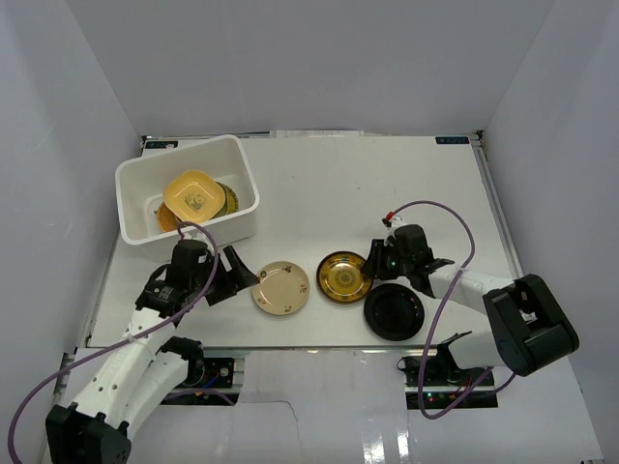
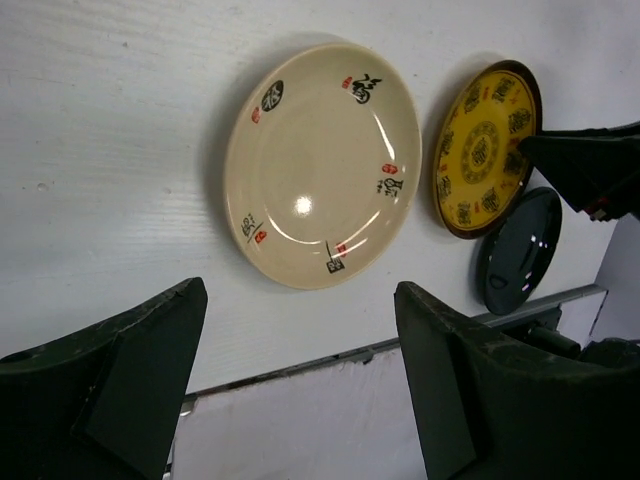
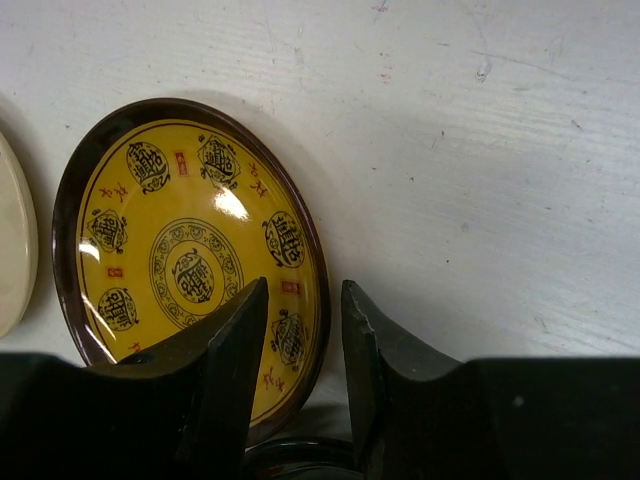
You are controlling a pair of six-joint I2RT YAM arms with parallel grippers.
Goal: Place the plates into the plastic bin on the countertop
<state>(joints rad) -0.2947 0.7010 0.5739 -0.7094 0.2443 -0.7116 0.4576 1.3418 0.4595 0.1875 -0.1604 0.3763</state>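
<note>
Three round plates lie flat in a row near the front of the white bench (image 1: 387, 184): a cream plate (image 1: 281, 288) with small marks, a gold plate (image 1: 343, 275) with a dark rim, and a shiny black plate (image 1: 394, 311). The white bin (image 1: 242, 224) stands at the far left. A yellow plate (image 1: 194, 197) sits on top of other plates inside it.

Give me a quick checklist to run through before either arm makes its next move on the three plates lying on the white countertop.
1. Left gripper open and empty: ok.
2. Round cream plate with printed characters lying flat, apart from its neighbour: ok.
3. Right gripper lined up over the rim of the round gold-patterned dark plate: ok.
4. Firm hold on that rim: cannot tell; the jaws stand narrowly apart.
5. Round glossy black plate clear of the gold-patterned one: cannot tell; they sit very close.
6. Room in the white rectangular plastic bin above the yellow squarish plate: ok.
</note>
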